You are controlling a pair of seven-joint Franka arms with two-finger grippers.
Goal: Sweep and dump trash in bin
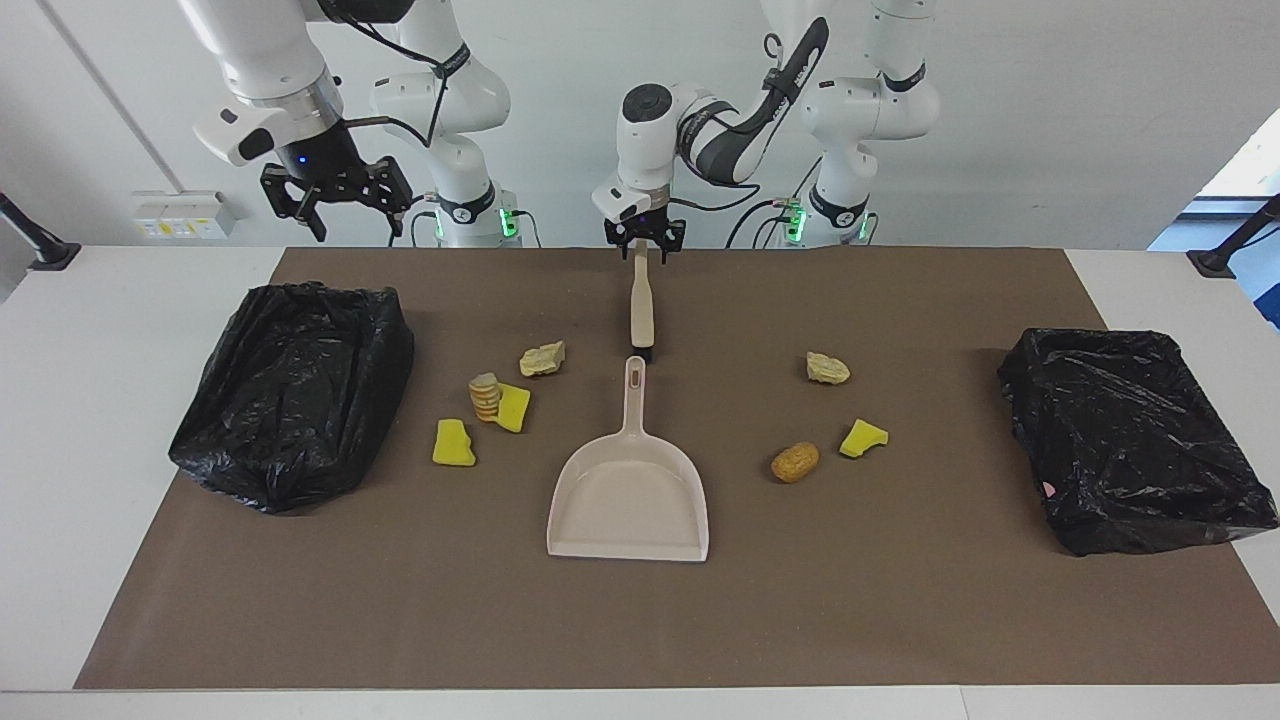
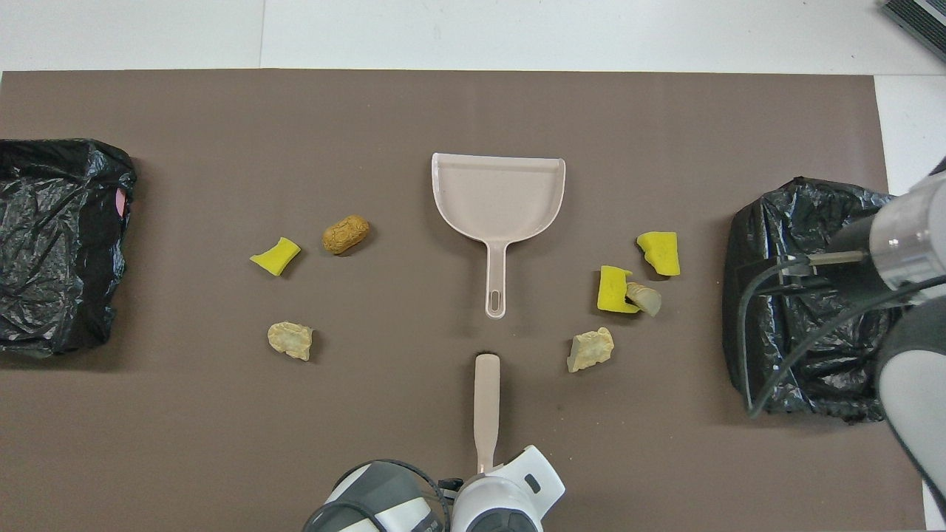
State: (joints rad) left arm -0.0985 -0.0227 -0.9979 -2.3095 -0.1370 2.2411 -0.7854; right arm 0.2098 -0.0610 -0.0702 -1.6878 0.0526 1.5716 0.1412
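Taking hold of the stiff, light brush [image 1: 641, 305] by its handle tip at twelve o'clock of the dustpan [image 1: 628, 505], the left gripper [image 1: 645, 243] has its fingers still closing, while the right gripper [image 1: 335, 195] waits with fingers apart over the table edge, and the trash [image 1: 497, 400] looks soft and easy to push.

The brush [image 1: 641, 305] lies just nearer the robots than the dustpan [image 1: 630, 490], in line with its handle. 4 trash scraps [image 1: 497, 398] lie toward the right arm's end, 3 scraps [image 1: 828, 368] toward the left arm's; a bin [image 1: 290, 395] sits at each end.

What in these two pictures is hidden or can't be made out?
- Left gripper: in the overhead view the arm's own wrist covers its grip on the brush.
- Right gripper: in the overhead view its black fingers are hard to make out against the black liner.
- Bin contents: both bins show only crumpled black liner.
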